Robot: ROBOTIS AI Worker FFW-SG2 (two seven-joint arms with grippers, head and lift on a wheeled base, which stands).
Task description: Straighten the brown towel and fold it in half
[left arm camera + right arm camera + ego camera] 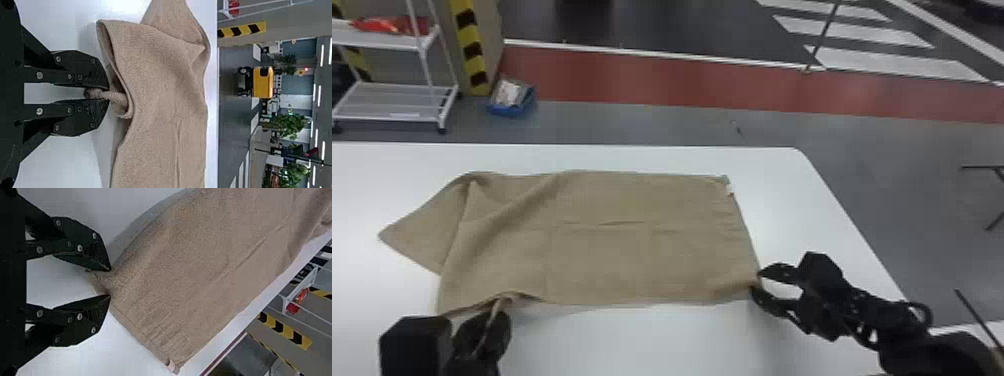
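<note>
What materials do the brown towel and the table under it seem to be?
Brown towel: probably cotton terry, soft and matt; its nap looks fine and looped, and it bends in loose folds.
Table: its top looks like white laminate or painted board, smooth with a slight sheen, as pale glare spreads over it; which one, I cannot tell.

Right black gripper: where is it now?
In the head view, the right gripper is at the near right corner of the brown cloth towel, fingers open around that corner, above the white table.

The left hand point(492, 320) is pinched nearly together, while the right hand point(757, 282) stands with its fingertips point(102, 262) parted.
</note>
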